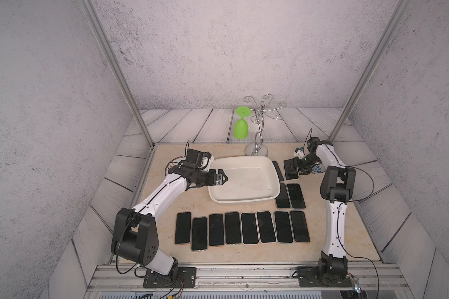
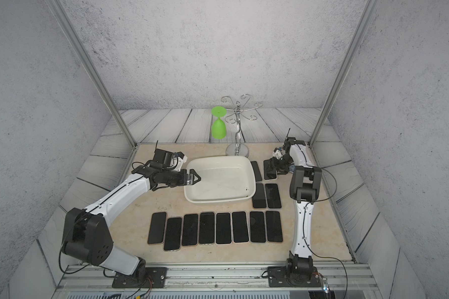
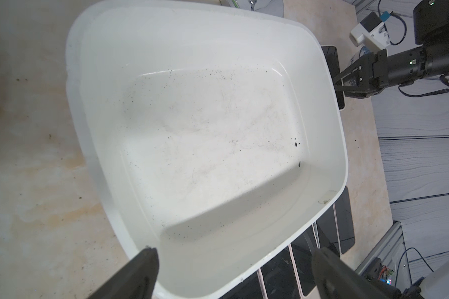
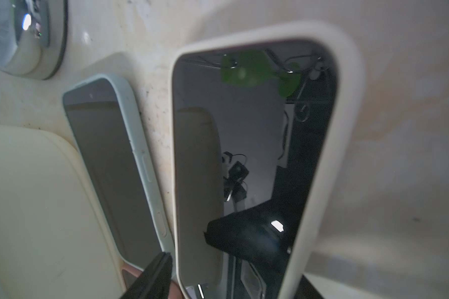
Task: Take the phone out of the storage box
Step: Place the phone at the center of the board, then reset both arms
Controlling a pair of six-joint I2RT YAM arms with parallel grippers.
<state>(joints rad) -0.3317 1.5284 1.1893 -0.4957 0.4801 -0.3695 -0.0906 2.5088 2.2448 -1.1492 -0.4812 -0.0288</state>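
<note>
We look down on a beige table (image 1: 166, 207) with two robot arms reaching in from the near edge. The white storage box (image 1: 244, 178) sits at the middle of the table, and both top views and the left wrist view show only specks of dirt inside it.

The left tool (image 1: 223, 176) hovers over the box's left rim with its fingers (image 3: 145, 269) spread wide apart and nothing between them.

The right tool (image 1: 293, 167) is low over a phone (image 4: 244, 129) in a cream case. This phone lies flat on the table, screen up, outside the box, near its right rim. Seen from the right wrist, the tool's jaws stand apart. They straddle the phone's end, and we cannot tell whether they touch the case.

A second phone (image 4: 114, 168), in a pale green case, lies between that one and the box wall (image 4: 24, 194), just beside both.

Two more phones (image 1: 289, 196) lie side by side off the box's near right corner. A row of eight phones (image 1: 241, 227) lies screen up along the front of the table.

At the back, a green goblet (image 1: 241, 126) hangs upside down from a wire rack (image 1: 259, 124).
</note>
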